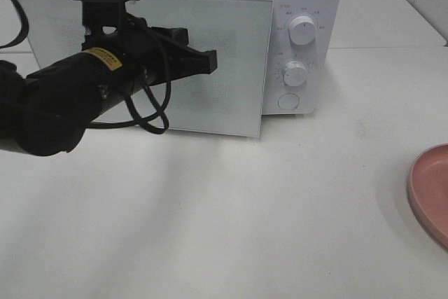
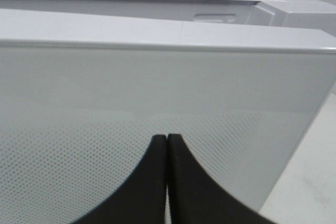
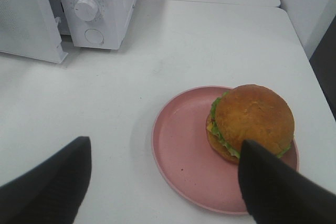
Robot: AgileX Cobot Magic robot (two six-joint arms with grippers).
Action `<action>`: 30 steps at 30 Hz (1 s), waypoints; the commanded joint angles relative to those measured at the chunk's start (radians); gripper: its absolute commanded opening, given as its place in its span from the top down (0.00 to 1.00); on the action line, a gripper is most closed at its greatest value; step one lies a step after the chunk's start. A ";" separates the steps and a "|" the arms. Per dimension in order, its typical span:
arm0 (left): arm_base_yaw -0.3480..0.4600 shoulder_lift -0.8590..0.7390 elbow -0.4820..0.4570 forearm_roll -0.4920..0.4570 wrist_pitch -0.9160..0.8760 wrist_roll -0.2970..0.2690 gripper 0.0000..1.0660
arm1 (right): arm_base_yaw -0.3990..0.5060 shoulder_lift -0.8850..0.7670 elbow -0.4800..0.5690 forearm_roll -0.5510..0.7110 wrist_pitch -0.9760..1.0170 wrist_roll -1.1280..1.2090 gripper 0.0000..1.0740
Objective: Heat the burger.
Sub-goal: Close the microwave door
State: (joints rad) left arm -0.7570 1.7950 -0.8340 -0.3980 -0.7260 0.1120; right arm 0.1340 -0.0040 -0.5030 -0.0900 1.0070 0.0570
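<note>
The burger (image 3: 252,119), with a golden-brown bun and green lettuce, sits on a pink plate (image 3: 178,145) in the right wrist view. My right gripper (image 3: 163,182) hangs open above the plate, and one finger (image 3: 278,187) overlaps the burger's edge without holding it. In the high view the burger is out of frame and only the plate's rim (image 1: 430,190) shows at the right edge. The white microwave (image 1: 304,33) stands at the back with its door (image 1: 231,75) swung partly open. My left gripper (image 1: 210,61) is shut with nothing in it, its tips (image 2: 167,139) against or just short of the door's front face (image 2: 157,93).
The microwave's two knobs (image 1: 301,29) and round button (image 1: 288,101) are on its right panel. The left arm's dark body and cable (image 1: 150,117) hang in front of the door. White tabletop (image 1: 245,215) stretches between the microwave and the plate.
</note>
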 commanded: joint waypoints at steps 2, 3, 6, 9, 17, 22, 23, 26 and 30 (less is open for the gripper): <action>-0.006 0.033 -0.064 -0.014 0.024 0.002 1.00 | -0.006 -0.028 0.003 0.001 -0.011 -0.013 0.30; -0.006 0.052 -0.091 -0.014 0.024 0.001 1.00 | -0.006 -0.028 0.003 0.001 -0.011 -0.012 0.30; -0.006 0.086 -0.130 -0.014 0.024 0.001 1.00 | -0.006 -0.028 0.003 0.001 -0.011 -0.012 0.30; -0.006 0.118 -0.171 -0.015 0.024 0.001 1.00 | -0.006 -0.028 0.003 0.001 -0.011 -0.012 0.30; -0.006 0.179 -0.277 -0.015 0.034 0.002 1.00 | -0.006 -0.028 0.003 0.001 -0.011 -0.012 0.30; 0.012 0.210 -0.333 -0.015 0.064 0.006 1.00 | -0.006 -0.028 0.003 0.001 -0.011 -0.012 0.30; 0.012 0.210 -0.333 -0.015 0.064 0.006 1.00 | -0.006 -0.028 0.003 0.001 -0.011 -0.012 0.30; 0.037 0.229 -0.365 -0.015 0.083 0.005 1.00 | -0.006 -0.028 0.003 0.001 -0.011 -0.012 0.30; 0.088 0.244 -0.393 -0.014 0.083 -0.019 1.00 | -0.006 -0.028 0.003 0.001 -0.011 -0.012 0.30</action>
State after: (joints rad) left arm -0.7360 2.0320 -1.1920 -0.3350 -0.5740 0.1110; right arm 0.1340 -0.0040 -0.5030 -0.0910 1.0070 0.0570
